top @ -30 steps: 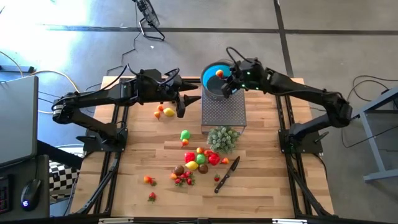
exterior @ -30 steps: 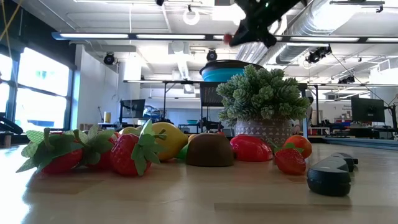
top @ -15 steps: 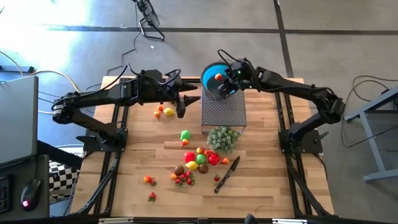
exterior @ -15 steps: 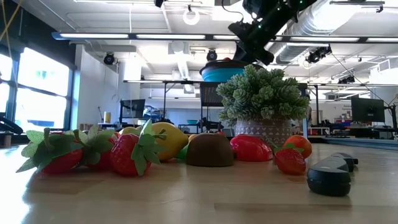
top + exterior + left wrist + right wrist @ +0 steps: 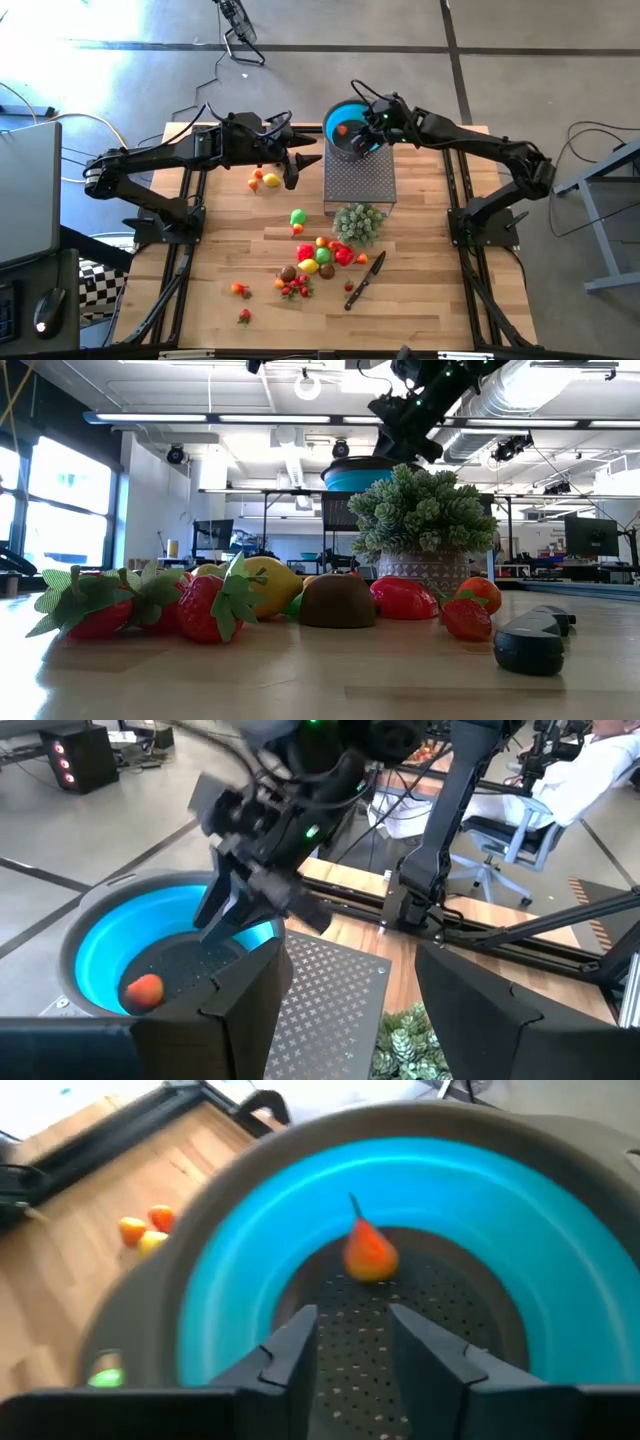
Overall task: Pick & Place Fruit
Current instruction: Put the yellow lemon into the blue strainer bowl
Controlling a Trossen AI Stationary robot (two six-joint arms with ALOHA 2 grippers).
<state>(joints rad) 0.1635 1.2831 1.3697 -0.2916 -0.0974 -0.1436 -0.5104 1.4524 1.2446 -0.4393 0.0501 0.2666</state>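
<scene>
- My matt black plastic fingers (image 5: 300, 1342) look smooth.
- The blue bowl (image 5: 240, 1270) is smooth plastic with a dark perforated floor.
- The orange-red toy fruit (image 5: 369, 1252) shines glossy.
- The pale wooden table (image 5: 260, 250) shows plank grain.
- The grey perforated metal stand (image 5: 360, 180) looks matt.

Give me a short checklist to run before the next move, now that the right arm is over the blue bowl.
1. Orange fruit inside the blue bowl, free of the jaws: ok.
2. Right gripper jaws parted, nothing between them: ok.
3. Left gripper carrying nothing: ok.
4. Loose fruit pile on the table for the next pick: ok.
5. Knife lying close beside that pile: not ok.
6. Other fruit already in the bowl: none.
</scene>
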